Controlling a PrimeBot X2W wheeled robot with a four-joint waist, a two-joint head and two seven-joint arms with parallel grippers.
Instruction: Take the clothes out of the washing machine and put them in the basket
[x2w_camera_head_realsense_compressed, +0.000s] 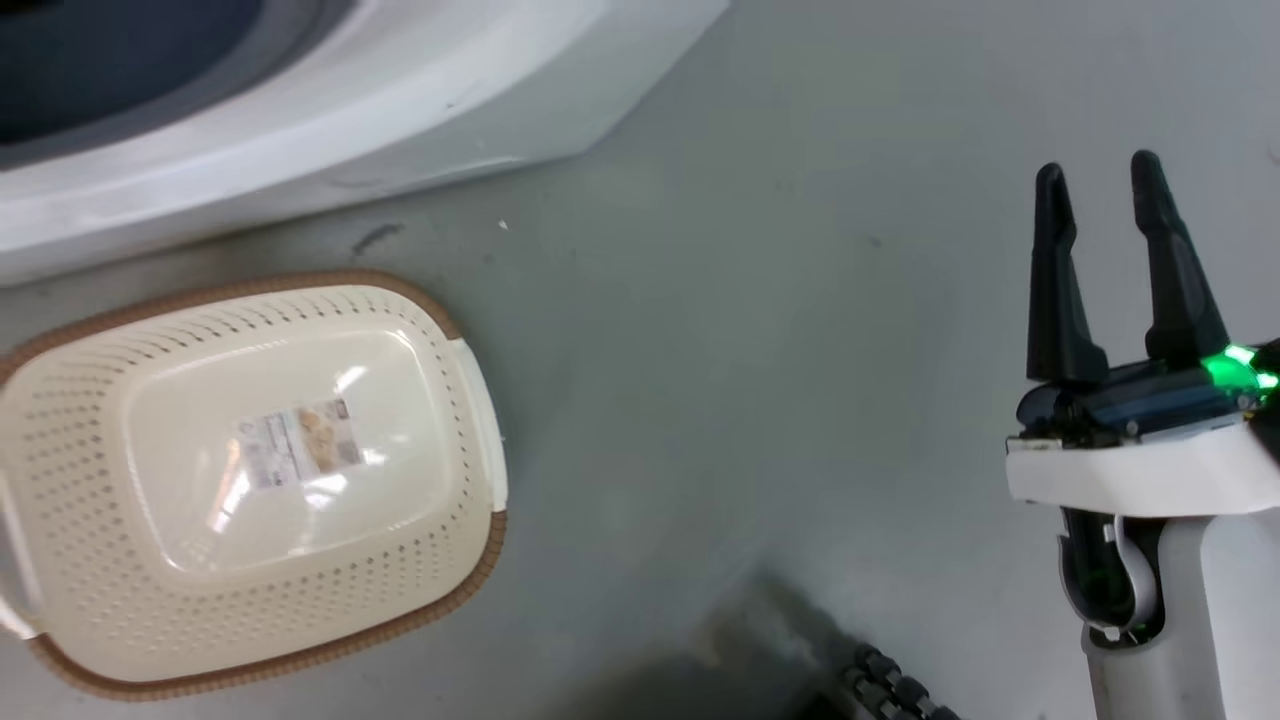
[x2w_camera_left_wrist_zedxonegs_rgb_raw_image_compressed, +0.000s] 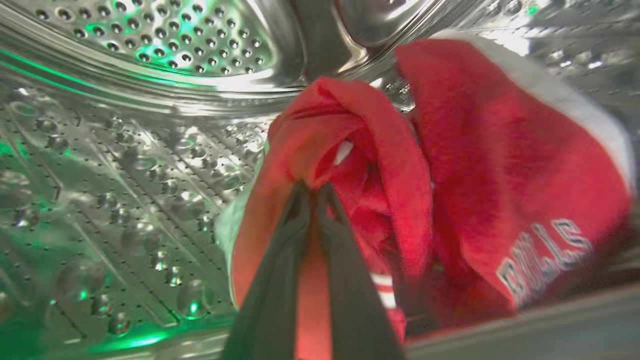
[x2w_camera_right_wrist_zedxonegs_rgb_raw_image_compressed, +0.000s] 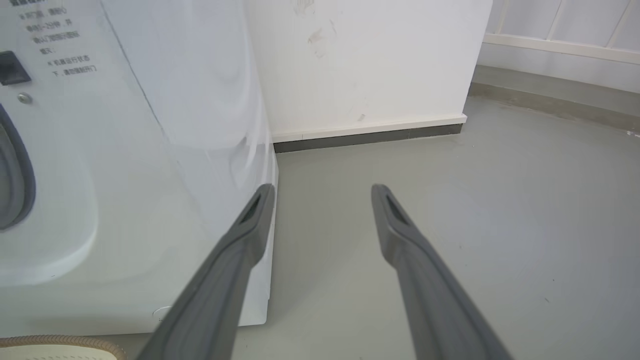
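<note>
The left gripper (x2w_camera_left_wrist_zedxonegs_rgb_raw_image_compressed: 313, 192) is inside the washing machine (x2w_camera_head_realsense_compressed: 300, 130). Its two dark fingers are squeezed together on a bunched fold of the clothes (x2w_camera_left_wrist_zedxonegs_rgb_raw_image_compressed: 350, 130), and the red cloth wraps around their tips. Just beside that fold, and touching it, lies the lettered piece (x2w_camera_left_wrist_zedxonegs_rgb_raw_image_compressed: 525, 200), slumped against the shiny drum (x2w_camera_left_wrist_zedxonegs_rgb_raw_image_compressed: 150, 150) wall near the front lip. So all the red cloth is deep in the washing machine, right at this hand.

The basket (x2w_camera_head_realsense_compressed: 80, 420) sits on the grey floor (x2w_camera_head_realsense_compressed: 750, 400) just in front of the washing machine, with nothing in it. I think the next pull has to come straight back out of the washing machine's round hole and then down to the basket. The lettered piece may drag along or slip off, since only the fold is pinched.

The right gripper (x2w_camera_head_realsense_compressed: 1097, 172) waits out in front of the washing machine, off to one side, fingers spread apart and holding nothing. The left arm is much nearer the clothes.
</note>
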